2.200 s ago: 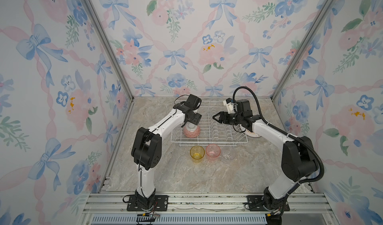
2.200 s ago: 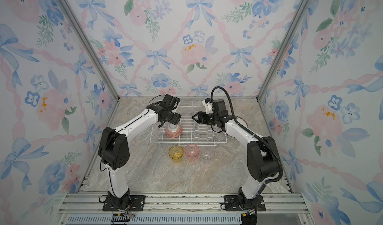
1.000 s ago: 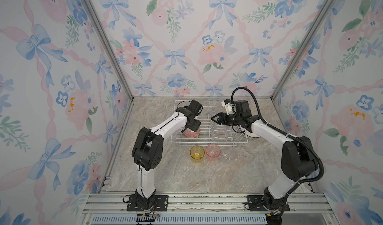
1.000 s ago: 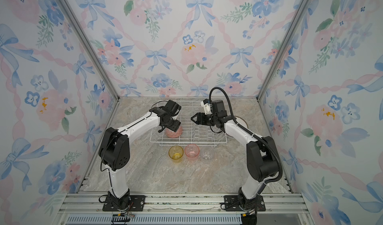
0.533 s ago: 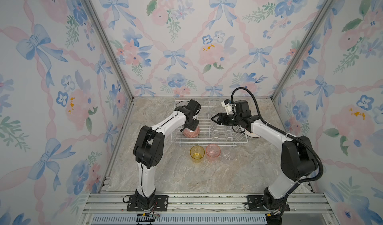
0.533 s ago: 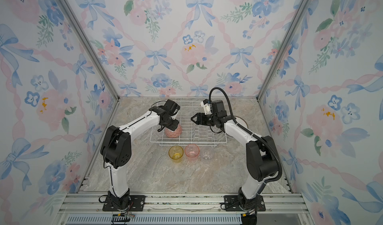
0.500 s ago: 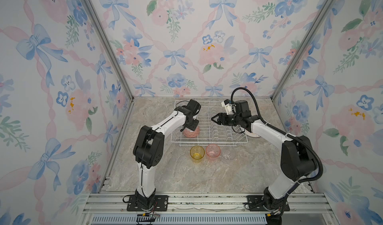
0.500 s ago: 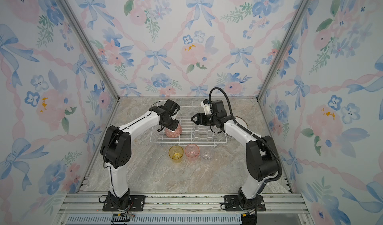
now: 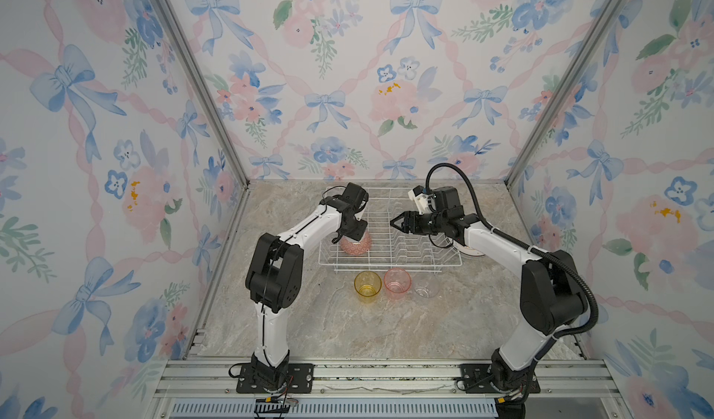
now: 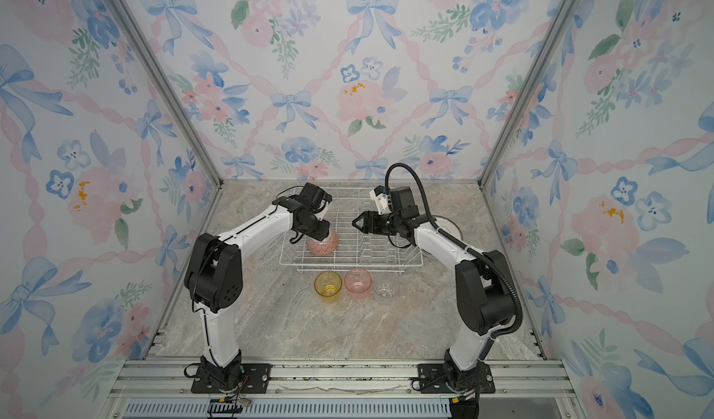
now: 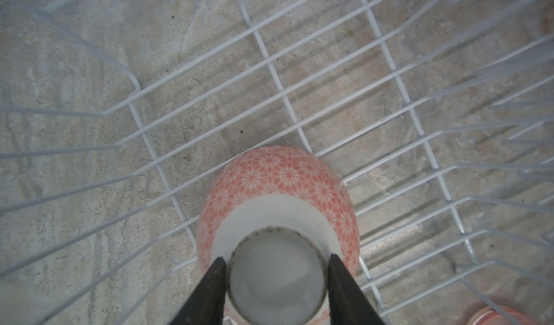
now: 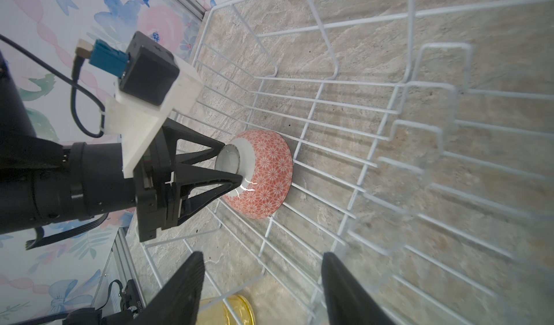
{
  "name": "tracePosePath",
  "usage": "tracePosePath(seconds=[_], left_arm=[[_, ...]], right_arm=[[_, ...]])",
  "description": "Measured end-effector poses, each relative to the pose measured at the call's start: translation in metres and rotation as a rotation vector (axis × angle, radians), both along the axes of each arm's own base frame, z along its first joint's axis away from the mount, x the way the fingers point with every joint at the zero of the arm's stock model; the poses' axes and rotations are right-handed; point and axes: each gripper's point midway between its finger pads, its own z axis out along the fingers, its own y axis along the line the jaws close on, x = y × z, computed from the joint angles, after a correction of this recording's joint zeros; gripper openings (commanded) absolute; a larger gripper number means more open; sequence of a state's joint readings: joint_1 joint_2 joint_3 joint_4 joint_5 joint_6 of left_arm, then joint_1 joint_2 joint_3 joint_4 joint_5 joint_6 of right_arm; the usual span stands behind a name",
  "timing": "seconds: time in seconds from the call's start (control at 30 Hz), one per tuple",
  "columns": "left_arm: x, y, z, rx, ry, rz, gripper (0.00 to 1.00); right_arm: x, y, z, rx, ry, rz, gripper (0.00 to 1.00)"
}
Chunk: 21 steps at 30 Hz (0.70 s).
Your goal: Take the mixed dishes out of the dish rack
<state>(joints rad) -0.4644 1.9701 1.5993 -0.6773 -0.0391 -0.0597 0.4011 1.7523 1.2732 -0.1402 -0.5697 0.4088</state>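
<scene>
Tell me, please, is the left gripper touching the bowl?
Touching: the left wrist view shows the left gripper against the foot ring of the bowl, no gap.

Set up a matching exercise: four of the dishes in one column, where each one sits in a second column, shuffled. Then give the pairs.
Sides are as seen in a top view.

Things
1. bowl
2. yellow tumbler
3. clear tumbler
4. plate

Places
A. right end of the tumbler row on the table
B. on the table, to the right of the dish rack
C. upside down inside the dish rack
D. left end of the tumbler row

Pairs: 1-C, 2-D, 3-A, 4-B
</scene>
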Motion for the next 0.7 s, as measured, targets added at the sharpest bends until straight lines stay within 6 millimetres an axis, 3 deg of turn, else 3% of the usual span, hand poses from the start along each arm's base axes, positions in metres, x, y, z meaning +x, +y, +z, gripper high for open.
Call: tracePosePath(seconds=[0.2,0.53,0.7], left_arm=[[-0.003,0.012,0.001,-0.018,0.013,0.017,0.46],[-0.005,0.026,0.006,-0.140,0.028,0.034,0.45],[-0.002,0.026,0.008,-0.194,0.021,0.034,0.44]], right_arm=[[-0.012,0.031,-0.006,-0.005,0.024,0.104,0.65],[-0.024,0.050,-0.040,0.017,0.150,0.169,0.65],[-0.027,0.064,-0.040,0.026,0.170,0.207,0.65]])
